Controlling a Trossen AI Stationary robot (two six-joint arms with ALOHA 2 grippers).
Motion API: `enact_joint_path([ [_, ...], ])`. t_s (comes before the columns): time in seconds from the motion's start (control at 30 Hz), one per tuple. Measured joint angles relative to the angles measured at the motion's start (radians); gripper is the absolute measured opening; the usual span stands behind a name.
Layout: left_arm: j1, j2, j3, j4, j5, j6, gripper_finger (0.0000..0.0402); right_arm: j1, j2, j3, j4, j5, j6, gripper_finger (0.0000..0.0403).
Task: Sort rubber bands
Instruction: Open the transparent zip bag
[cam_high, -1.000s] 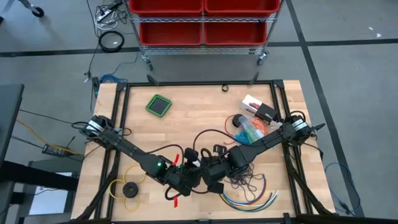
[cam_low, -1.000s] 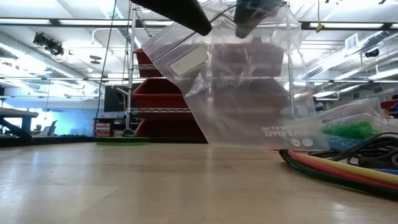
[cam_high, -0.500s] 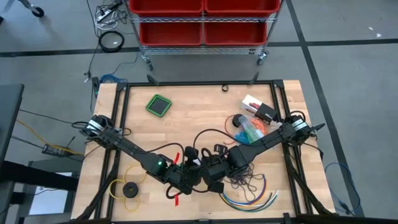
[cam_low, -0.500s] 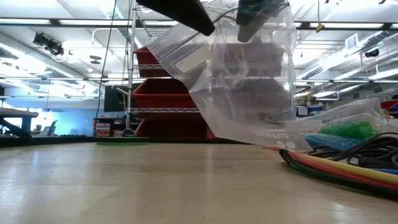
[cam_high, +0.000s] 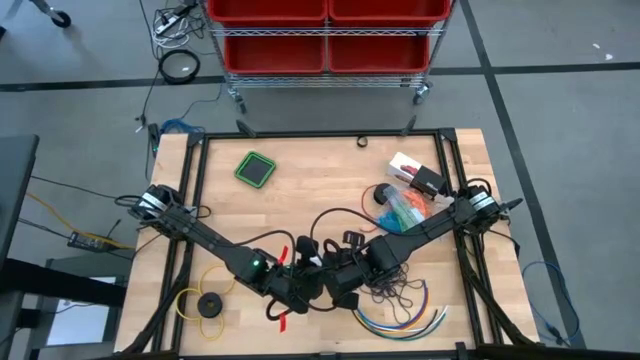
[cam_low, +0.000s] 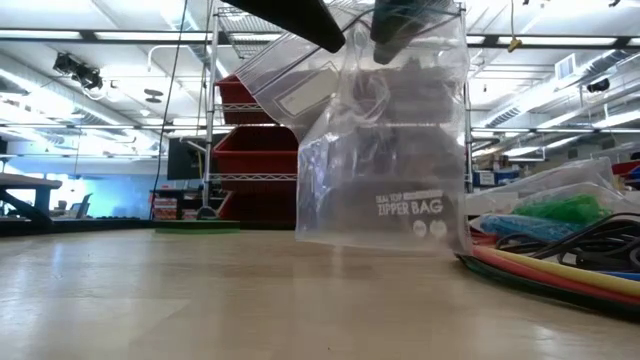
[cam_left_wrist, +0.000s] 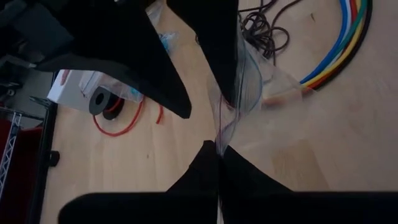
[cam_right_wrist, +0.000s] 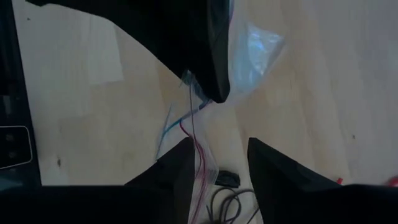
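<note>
- Two grippers meet at a clear plastic zipper bag (cam_low: 385, 160): left gripper (cam_left_wrist: 219, 152) pinches its rim shut, while right gripper (cam_right_wrist: 217, 155) stands spread at the mouth, holding nothing.
- Bag hangs upright, mouth up, above the table's near middle.
- Loose dark purple rubber bands (cam_high: 397, 291) lie just right of the grippers, nearer the right arm.

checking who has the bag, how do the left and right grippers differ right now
The left gripper has its jaws shut, while the right gripper has its jaws apart. The left one pinches the top edge of the clear zipper bag. The right one clamps nothing, and the bag's edge only runs past one of its fingers. Both sit close together at the bag's top, above the table.
</note>
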Motion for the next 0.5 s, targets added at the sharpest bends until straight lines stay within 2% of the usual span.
enact_joint_path([
  [0.2, -0.004, 0.000, 0.000, 0.006, -0.031, -0.020, 0.0000, 0.001, 0.000, 0.000, 0.004, 0.012, 0.027, 0.0115],
  [0.5, -0.020, -0.030, -0.001, 0.042, -0.068, -0.024, 0.0000, 0.020, -0.004, 0.006, 0.033, 0.072, 0.041, 0.0042],
])
